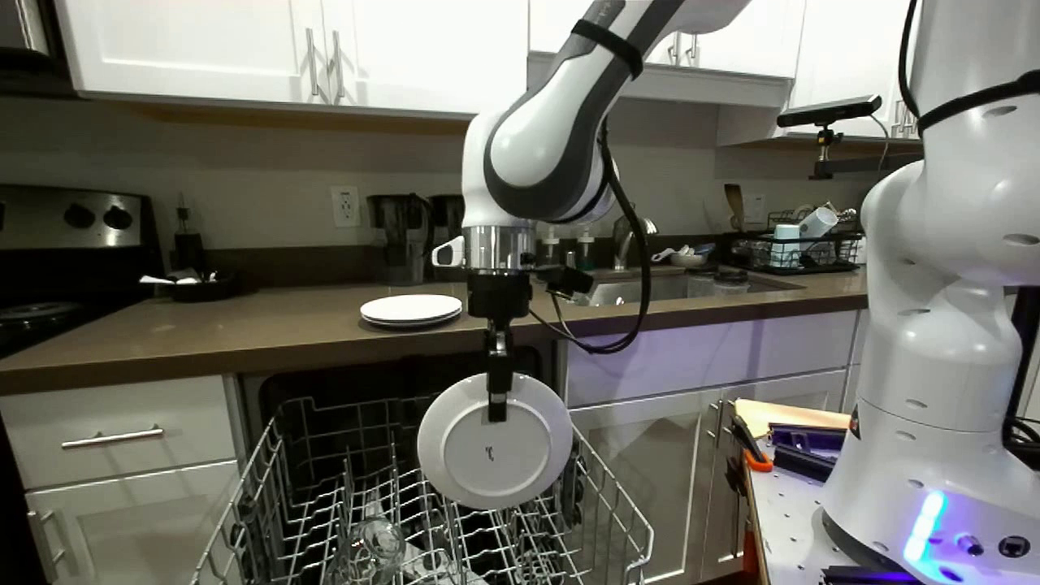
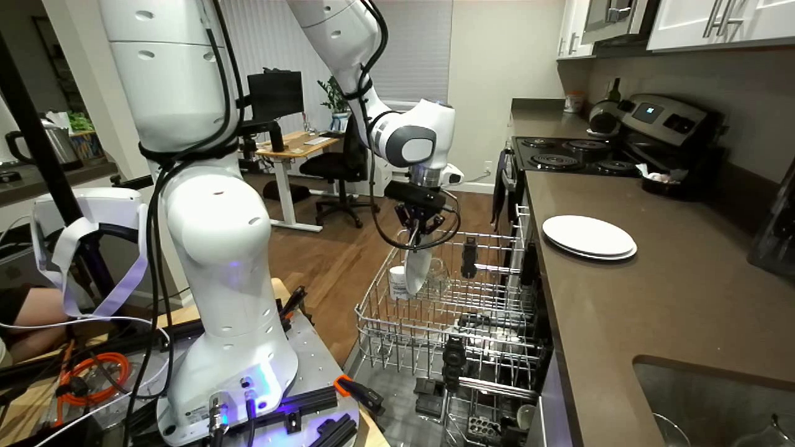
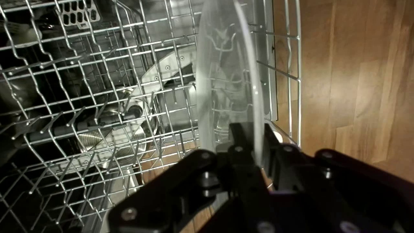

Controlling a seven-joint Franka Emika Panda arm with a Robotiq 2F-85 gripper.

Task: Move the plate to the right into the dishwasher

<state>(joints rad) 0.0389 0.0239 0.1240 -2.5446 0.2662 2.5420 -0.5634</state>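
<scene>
One gripper [image 1: 497, 404], clamped on the rim of one white dinner plate [image 1: 494, 455]; two fingers [image 3: 238, 134], one to each face. Gripper sits at the plate's 12 o'clock. Plate hangs nearly upright over the pulled-out upper wire rack [image 1: 313, 520] of the one dishwasher [image 1: 390, 370], underside turned my way in an exterior view. Can't tell if its lower edge touches the wires.

From the plate in that view: at least two white plates [image 1: 411, 308], stacked on the brown countertop [image 1: 203, 321], at 11 o'clock. One clear glass [image 1: 378, 540] in the rack between 7 and 8, count beyond that unclear. One black wire dish drainer [image 1: 845, 252] at 2, holding one tilted white cup [image 1: 818, 222] plus pale blue drinkware [image 1: 786, 244], number unsure. One robot base [image 1: 918, 479] at 3, well apart.

In an exterior view with the plate almost edge-on: one small white container [image 2: 398, 282] just beside it at 8 o'clock, four coil burners [image 2: 556, 161] around 2, the stack near 3.

Wrist view, from the gripper: plate edge-on at 12, one pale spray arm [image 3: 166, 67] below the wires around 9, wood floor [image 3: 349, 71] at 2.
</scene>
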